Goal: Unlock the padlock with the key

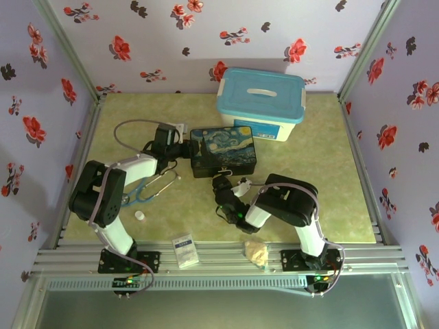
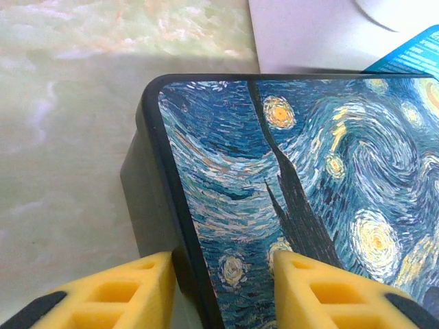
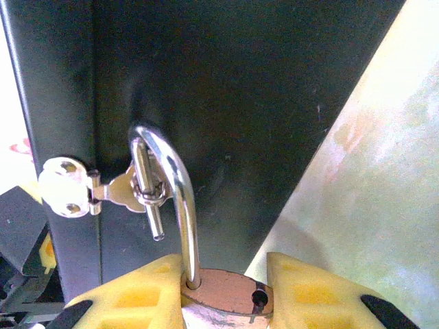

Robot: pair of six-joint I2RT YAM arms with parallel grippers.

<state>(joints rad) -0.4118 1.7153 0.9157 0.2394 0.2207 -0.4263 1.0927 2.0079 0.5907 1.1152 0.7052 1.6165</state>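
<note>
Stethoscope (image 1: pixel 147 190): lies at the left of the top view beside the left arm, with a white cap (image 1: pixel 140 215) just below it. Both are well apart from the work.
Left gripper (image 1: pixel 186 148): reaches to the left end of the painted box (image 1: pixel 223 151). In its wrist view the yellow fingers (image 2: pixel 116 295) straddle the box's rim, one beside the dark wall and one over the printed lid. Whether they press on it cannot be told.
Padlock (image 3: pixel 223 288): hangs at the box's front face, in the middle of the top view. Its shackle (image 3: pixel 180 192) is threaded through the hasp (image 3: pixel 120 192).
Shackle detail: the long leg enters the brass body. The short leg seems to end free above a dark hole in the body's top, so the lock may be sprung, though this is hard to be sure of.
Right gripper (image 3: pixel 223 271): clamped on the padlock, one pad on each side of the brass body, at the bottom of its wrist view.
Blue-lidded tub (image 1: pixel 260 103): stands behind the box at the upper right, apart from both arms.
Risk, box: if the left hold is loose, a pull on the padlock could drag or swing the box across the table (image 1: pixel 309 178).
Risk, padlock: the foam pads grip a smooth, small body. A twist from the key or a tug against the hasp could let it slip out.
Risk, shackle: the short leg could snag in the hasp loop if the body is drawn away at an angle.
</note>
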